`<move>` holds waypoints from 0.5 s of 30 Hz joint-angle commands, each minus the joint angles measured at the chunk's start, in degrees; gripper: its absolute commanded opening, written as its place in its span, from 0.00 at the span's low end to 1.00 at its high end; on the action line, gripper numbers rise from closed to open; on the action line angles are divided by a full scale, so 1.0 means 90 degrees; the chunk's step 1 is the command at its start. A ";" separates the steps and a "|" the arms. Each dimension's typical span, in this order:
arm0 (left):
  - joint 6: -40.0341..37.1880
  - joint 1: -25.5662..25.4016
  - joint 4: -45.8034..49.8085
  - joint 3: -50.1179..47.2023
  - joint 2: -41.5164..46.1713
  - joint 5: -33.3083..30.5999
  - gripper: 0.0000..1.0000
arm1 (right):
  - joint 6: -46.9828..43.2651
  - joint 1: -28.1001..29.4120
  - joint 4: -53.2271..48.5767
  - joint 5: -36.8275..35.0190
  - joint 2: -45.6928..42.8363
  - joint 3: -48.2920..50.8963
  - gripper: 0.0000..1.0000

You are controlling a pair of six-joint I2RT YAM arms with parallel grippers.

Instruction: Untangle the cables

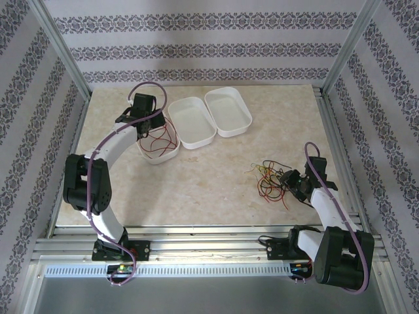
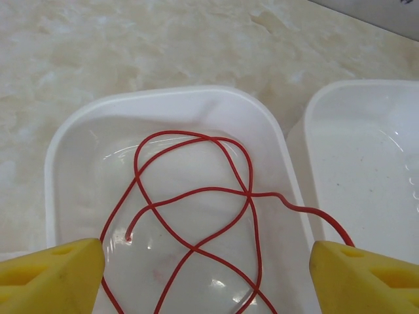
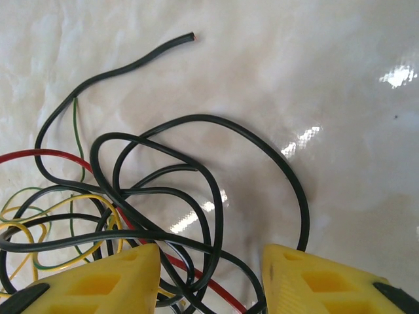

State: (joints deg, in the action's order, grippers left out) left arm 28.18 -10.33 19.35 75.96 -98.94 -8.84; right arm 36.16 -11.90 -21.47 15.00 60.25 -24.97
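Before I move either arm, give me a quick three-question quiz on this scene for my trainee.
1. True or false: the red cable under the left arm lies in a tray.
2. How many white trays are there? A two, B three, C four.
3. Fill in: the right gripper is at a tangle made up mostly of ___ strands.
Key: 1 true; 2 B; 3 black.
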 commanded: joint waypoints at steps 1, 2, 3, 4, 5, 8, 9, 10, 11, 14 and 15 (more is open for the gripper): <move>-0.0258 -0.0273 -0.0060 0.0326 0.0011 0.0175 0.75 | -0.0063 -0.0050 -0.0035 -0.0051 -0.0043 0.0086 0.46; -0.0288 -0.0324 -0.0052 0.0413 -0.0033 0.0244 0.72 | -0.0057 -0.0059 -0.0028 -0.0050 -0.0028 0.0079 0.46; -0.0304 -0.0368 -0.0010 0.0511 -0.0098 0.0289 0.69 | -0.0049 -0.0057 -0.0019 -0.0037 -0.0008 0.0074 0.46; -0.0324 -0.0411 0.0015 0.0592 -0.0171 0.0298 0.68 | -0.0048 -0.0064 -0.0016 -0.0029 -0.0005 0.0070 0.46; -0.0375 -0.0459 0.0032 0.0680 -0.0273 0.0306 0.65 | -0.0045 -0.0066 -0.0016 -0.0024 -0.0004 0.0060 0.46; -0.0453 -0.0504 0.0223 0.0989 -0.0626 0.0286 0.62 | -0.0048 -0.0059 -0.0014 0.0003 -0.0009 0.0045 0.46; -0.0474 -0.0517 0.0273 0.1071 -0.0745 0.0276 0.59 | -0.0061 -0.0064 -0.0023 0.0001 -0.0016 0.0036 0.46; -0.0484 -0.0519 0.0305 0.1137 -0.0839 0.0254 0.59 | -0.0063 -0.0068 -0.0029 -0.0007 -0.0024 0.0040 0.46; -0.0503 -0.0517 0.0343 0.1207 -0.0931 0.0232 0.58 | -0.0057 -0.0064 -0.0027 -0.0015 -0.0046 0.0037 0.46; -0.0563 -0.0515 0.0415 0.1378 -0.1198 0.0245 0.52 | -0.0053 -0.0074 -0.0037 -0.0026 -0.0064 0.0049 0.46; -0.0594 -0.0513 0.0442 0.1441 -0.1284 0.0276 0.49 | -0.0052 -0.0074 -0.0046 -0.0030 -0.0069 0.0055 0.46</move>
State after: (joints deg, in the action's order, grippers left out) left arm 24.75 -14.90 20.29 86.83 -108.73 -6.42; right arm 36.16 -11.90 -21.54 15.00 60.25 -24.77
